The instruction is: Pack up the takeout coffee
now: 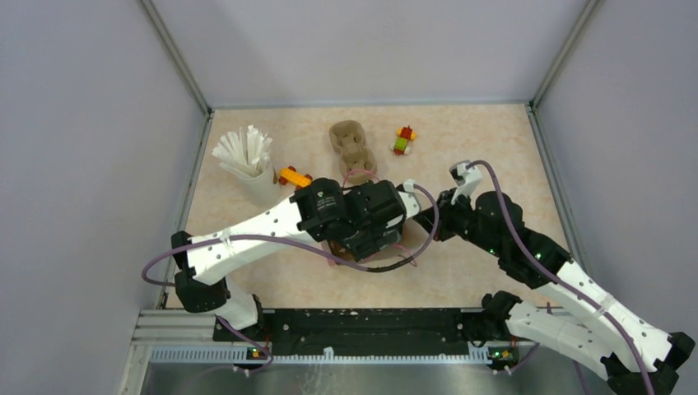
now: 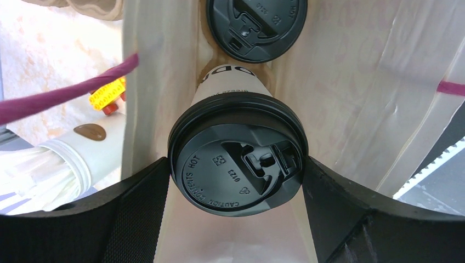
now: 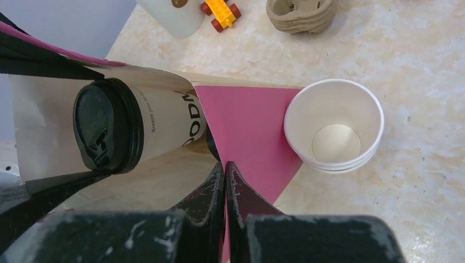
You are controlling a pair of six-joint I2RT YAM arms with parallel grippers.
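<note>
Lidded cup [image 2: 236, 164] inside the paper bag [image 2: 351, 82], black lid facing the left wrist camera, white lettered wall running back toward twelve o'clock. Clamped at the lid by the left gripper [image 2: 237, 183], one dark finger [image 2: 137, 213] against the rim at nine o'clock, the other at three. Second lidded cup [image 2: 255, 24] deeper in the same bag, at twelve o'clock of the first, just beside it; touching or not, impossible to tell.

In the right wrist view, the lidded cup at nine o'clock, tilted, between the bag's pale inner walls. Pink outer panel of the bag at centre, its edge pinched by the right gripper [image 3: 225, 183] at six o'clock, fingers pressed together on the paper. Stack of empty white cups [image 3: 334, 109] upright on the table [image 3: 417, 181] at three o'clock, just beside the pink panel. Farther out, at twelve o'clock, brown pulp tray [image 3: 300, 13]; yellow toy car [image 3: 220, 12] at eleven, with the base of a beige cup [image 3: 173, 16] beside it.

From above, the two grippers together at mid-table, the bag almost wholly hidden beneath them; small red, yellow and green toy [image 1: 403, 140] at one o'clock.
</note>
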